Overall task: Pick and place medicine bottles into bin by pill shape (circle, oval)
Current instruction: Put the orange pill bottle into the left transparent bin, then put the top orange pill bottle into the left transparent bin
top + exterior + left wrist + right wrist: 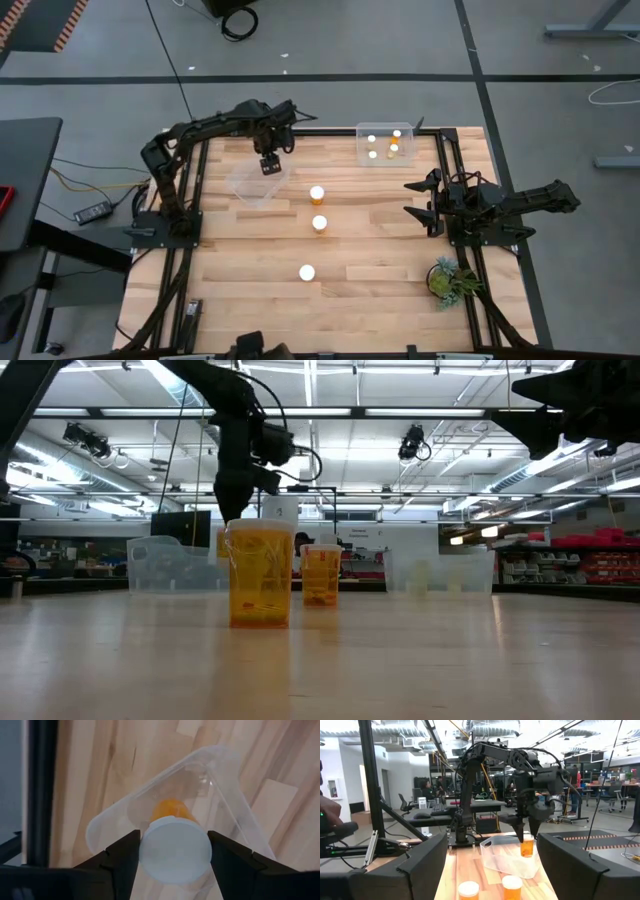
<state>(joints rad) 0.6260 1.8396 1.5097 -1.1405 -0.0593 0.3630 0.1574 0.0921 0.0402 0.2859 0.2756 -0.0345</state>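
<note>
A: Currently left hand (174, 851)?
B: Pinching a medicine bottle (174, 842) above the clear bin (262, 184), far-left of worktop (250, 300).
A: Right hand (415, 198)?
B: Spread wide, holding nothing, at the right edge.

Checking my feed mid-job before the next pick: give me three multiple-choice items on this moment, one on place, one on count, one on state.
1. Where is the left gripper?
A. Above the left clear bin
B. Beside the potted plant
C. Over the far right bin

2. How many bottles stand on the open table, outside both bins?
A. One
B. Three
C. Six

3. What is the left gripper doing?
A. Open and empty
B. Shut on a bottle
C. Pressing on the table

Key: 1 A, the high view shows the left gripper over the left bin. 2 B, three white-capped bottles stand in a line on the wood. 3 B, the left wrist view shows its fingers on either side of a capped bottle held over the bin. The right gripper waits open at the table's right edge.
</note>
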